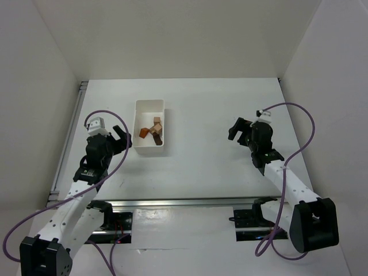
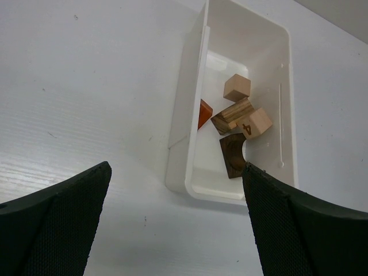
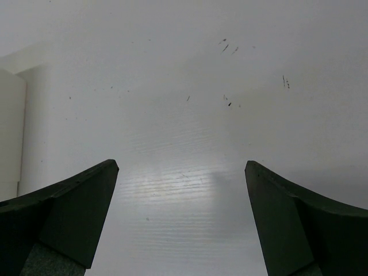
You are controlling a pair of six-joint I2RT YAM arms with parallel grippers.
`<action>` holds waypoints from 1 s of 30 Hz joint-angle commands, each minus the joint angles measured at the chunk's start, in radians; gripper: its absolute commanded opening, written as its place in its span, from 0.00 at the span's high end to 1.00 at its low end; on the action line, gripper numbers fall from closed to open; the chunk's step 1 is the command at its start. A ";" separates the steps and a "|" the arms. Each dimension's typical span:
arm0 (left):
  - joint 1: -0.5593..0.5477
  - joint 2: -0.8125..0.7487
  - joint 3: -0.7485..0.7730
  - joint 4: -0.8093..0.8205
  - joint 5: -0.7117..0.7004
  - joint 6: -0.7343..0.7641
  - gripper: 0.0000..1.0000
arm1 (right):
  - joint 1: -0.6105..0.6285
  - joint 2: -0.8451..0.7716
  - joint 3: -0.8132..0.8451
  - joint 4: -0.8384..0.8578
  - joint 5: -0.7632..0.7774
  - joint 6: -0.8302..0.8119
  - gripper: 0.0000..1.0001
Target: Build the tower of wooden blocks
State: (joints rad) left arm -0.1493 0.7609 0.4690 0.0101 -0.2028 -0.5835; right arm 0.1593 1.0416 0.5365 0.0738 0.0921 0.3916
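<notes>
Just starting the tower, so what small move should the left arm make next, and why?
Probably shift the open left gripper right, over the tray: the blocks all lie inside it, and the far tan cube looks least crowded.

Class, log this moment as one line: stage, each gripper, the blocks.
stage: tower unstarted | left gripper: open, beside white tray | right gripper: open, above table | wooden blocks: jumbled inside tray

Your left arm (image 1: 73,192) and right arm (image 1: 286,179) both reach far from their near bases, well apart, the left gripper (image 1: 122,138) and right gripper (image 1: 234,131) each angled inward, spread wide, holding nothing.
</notes>
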 commanded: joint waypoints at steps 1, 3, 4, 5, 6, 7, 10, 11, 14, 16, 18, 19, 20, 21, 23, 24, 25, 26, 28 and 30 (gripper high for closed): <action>-0.004 -0.017 -0.007 0.031 0.016 -0.007 0.00 | 0.000 -0.032 -0.010 0.072 -0.011 -0.031 0.00; -0.004 -0.008 -0.007 0.031 0.016 -0.007 0.00 | 0.000 -0.032 -0.010 0.060 -0.011 -0.031 0.00; -0.004 -0.008 -0.007 0.040 0.016 0.008 0.00 | 0.000 -0.022 0.002 0.051 -0.011 -0.031 0.00; -0.004 -0.008 -0.007 0.053 0.029 0.017 0.00 | 0.000 -0.012 0.002 0.050 -0.011 -0.057 0.00; -0.004 0.004 0.002 0.053 0.013 0.017 0.00 | 0.000 -0.012 0.017 0.040 -0.011 -0.057 0.00; -0.004 0.014 0.019 0.041 0.013 0.017 0.00 | 0.000 -0.012 0.032 0.040 -0.020 -0.057 0.00; -0.004 0.072 0.075 -0.005 -0.012 0.034 0.00 | 0.000 -0.003 0.045 0.067 -0.075 -0.066 0.00; -0.004 0.090 0.086 -0.006 0.005 0.043 0.00 | 0.000 -0.003 0.045 0.082 -0.097 -0.100 0.00; -0.004 0.168 0.100 -0.006 0.089 0.080 0.00 | 0.000 0.023 0.045 0.119 -0.123 -0.112 0.00; -0.004 0.213 0.129 0.004 0.130 0.080 0.00 | 0.000 0.057 0.069 0.119 -0.144 -0.122 0.00; -0.004 0.279 0.143 0.014 0.131 0.094 0.02 | 0.000 0.078 0.079 0.107 -0.159 -0.122 0.00; -0.004 0.303 0.157 0.024 0.131 0.094 0.04 | 0.000 0.093 0.091 0.107 -0.160 -0.122 0.00; -0.004 0.327 0.167 0.024 0.131 0.108 0.10 | 0.000 0.094 0.091 0.107 -0.160 -0.122 0.00; -0.004 0.371 0.187 0.024 0.131 0.108 0.12 | 0.000 0.103 0.091 0.107 -0.170 -0.122 0.00; -0.013 0.415 0.210 0.024 0.131 0.117 0.13 | 0.000 0.103 0.091 0.107 -0.170 -0.122 0.00; -0.013 0.460 0.224 0.024 0.131 0.126 0.14 | 0.000 0.103 0.091 0.119 -0.170 -0.122 0.00; -0.013 0.484 0.255 0.024 0.108 0.126 0.16 | 0.000 0.103 0.091 0.119 -0.170 -0.122 0.00; -0.013 0.508 0.267 0.013 0.108 0.126 0.17 | 0.000 0.094 0.091 0.119 -0.154 -0.131 0.00; -0.022 0.569 0.290 0.013 0.098 0.126 0.24 | 0.000 0.094 0.091 0.119 -0.132 -0.131 0.00; -0.022 0.603 0.303 0.013 0.098 0.126 0.28 | 0.000 0.094 0.091 0.110 -0.121 -0.140 0.00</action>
State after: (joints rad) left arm -0.1654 1.3281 0.7326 -0.0032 -0.0998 -0.4740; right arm 0.1593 1.1431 0.5831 0.1299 -0.0570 0.2779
